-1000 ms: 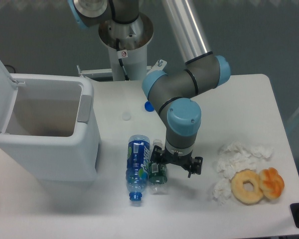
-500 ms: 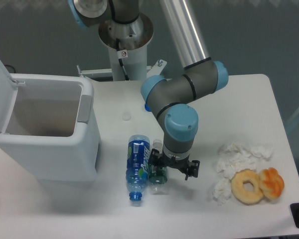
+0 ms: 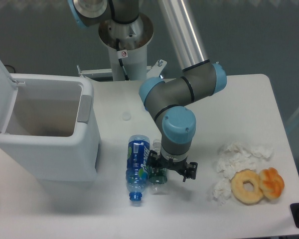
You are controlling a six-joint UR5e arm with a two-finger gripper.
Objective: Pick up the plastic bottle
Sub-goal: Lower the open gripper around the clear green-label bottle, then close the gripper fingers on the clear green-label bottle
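Lying on its side on the white worktop (image 3: 239, 99): small clear plastic bottle with dark green label and whitish cap (image 3: 158, 180), near the front edge, cap end away from the camera, partly covered from above by the robot wrist; touching or just beside it on the left: longer clear plastic bottle with blue label and blue cap (image 3: 137, 168), also on its side and roughly parallel; directly above the small bottle: black two-finger gripper (image 3: 168, 167) on the grey and light-blue arm, pointing straight down; jaws spread, one finger near the bottle's left flank, the other out to its right; contact with the bottle impossible to tell from this angle; bottle not lifted, resting on the worktop; at the left: large white plastic bin with open lid (image 3: 45, 132), interior visible; at the right near the front corner: crumpled white tissue (image 3: 236, 158), a tan ring doughnut (image 3: 247, 186) just beside it, and an orange pastry piece (image 3: 272, 182) touching the doughnut; behind the arm: small blue cap-like object (image 3: 148, 106), mostly hidden; near the bin: small whitish round disc (image 3: 126, 116)
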